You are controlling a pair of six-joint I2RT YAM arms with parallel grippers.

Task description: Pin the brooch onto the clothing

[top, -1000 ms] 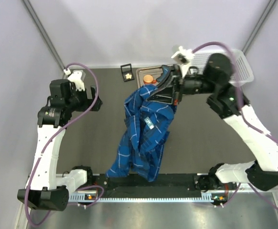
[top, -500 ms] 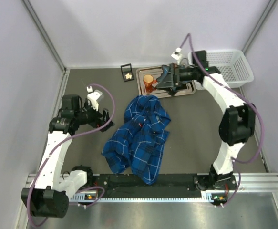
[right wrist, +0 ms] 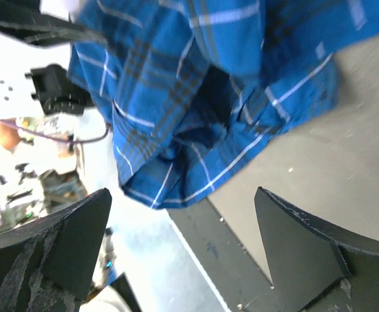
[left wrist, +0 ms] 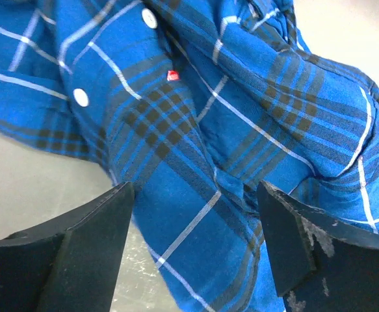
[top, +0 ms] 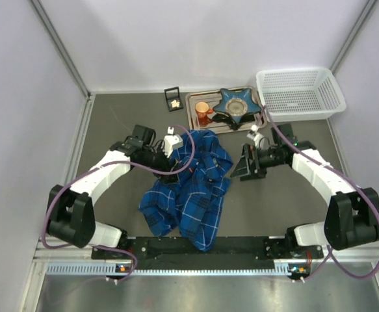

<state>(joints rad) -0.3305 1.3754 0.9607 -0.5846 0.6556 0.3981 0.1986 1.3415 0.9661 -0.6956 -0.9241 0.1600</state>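
Left gripper (left wrist: 196,214) spread wide, now moved in over the clothing (top: 192,185), crumpled mid-table as before. Right gripper (top: 244,168) likewise agape, dropped from the tray (top: 190,107) to beside the cloth. Brooch (top: 173,101) in black box (top: 167,96) at rear. Dark grey mat (top: 293,195), pale lilac walls (top: 176,45).

Pale lilac walls (top: 196,45), dark tabletop (top: 287,195)
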